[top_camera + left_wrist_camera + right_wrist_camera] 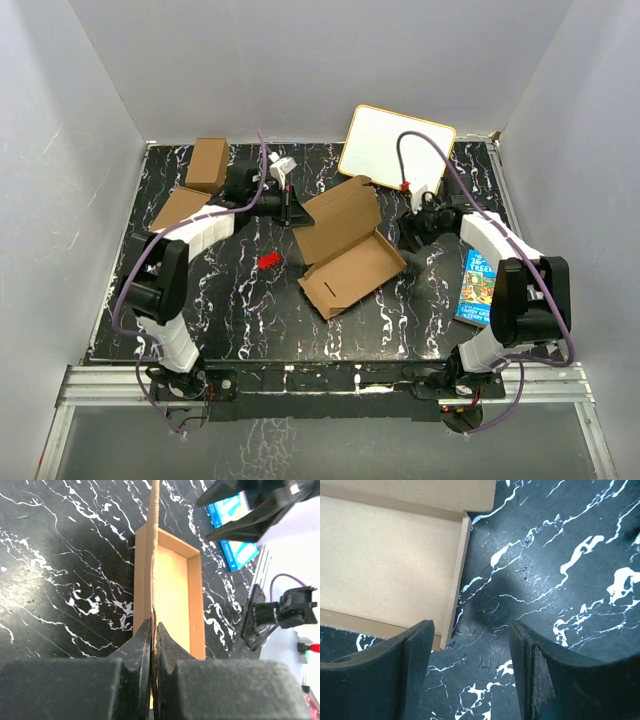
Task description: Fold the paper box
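Note:
The paper box is a brown mailer lying open mid-table, with its tray formed and its lid flap standing up at the far left. My left gripper is shut on the edge of that lid. In the left wrist view the thin cardboard edge runs up from between the closed fingertips, with the tray beyond. My right gripper is open and empty just off the box's right end. In the right wrist view it hovers over bare table beside the tray corner.
Two other brown cartons sit at the far left. A whiteboard leans at the back. A blue book lies at the right. A small red object lies left of the box. White walls enclose the table.

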Action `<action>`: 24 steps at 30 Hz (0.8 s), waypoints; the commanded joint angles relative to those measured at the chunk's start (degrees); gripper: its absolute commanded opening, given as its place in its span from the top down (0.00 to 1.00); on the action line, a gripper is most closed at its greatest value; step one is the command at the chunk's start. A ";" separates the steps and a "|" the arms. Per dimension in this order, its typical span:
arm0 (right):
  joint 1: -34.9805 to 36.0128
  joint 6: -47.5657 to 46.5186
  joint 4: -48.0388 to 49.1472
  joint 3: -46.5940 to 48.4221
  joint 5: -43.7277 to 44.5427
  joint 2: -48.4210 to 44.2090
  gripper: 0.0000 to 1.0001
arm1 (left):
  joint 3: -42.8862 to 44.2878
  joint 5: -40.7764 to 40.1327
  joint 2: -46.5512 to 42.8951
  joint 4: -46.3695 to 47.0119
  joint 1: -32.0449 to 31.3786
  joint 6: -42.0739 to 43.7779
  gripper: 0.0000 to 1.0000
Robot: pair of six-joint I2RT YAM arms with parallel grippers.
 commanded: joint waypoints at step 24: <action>-11.76 3.70 18.23 0.58 -46.28 -10.85 0.01 | 7.51 15.13 -7.73 -15.65 -0.09 40.37 1.00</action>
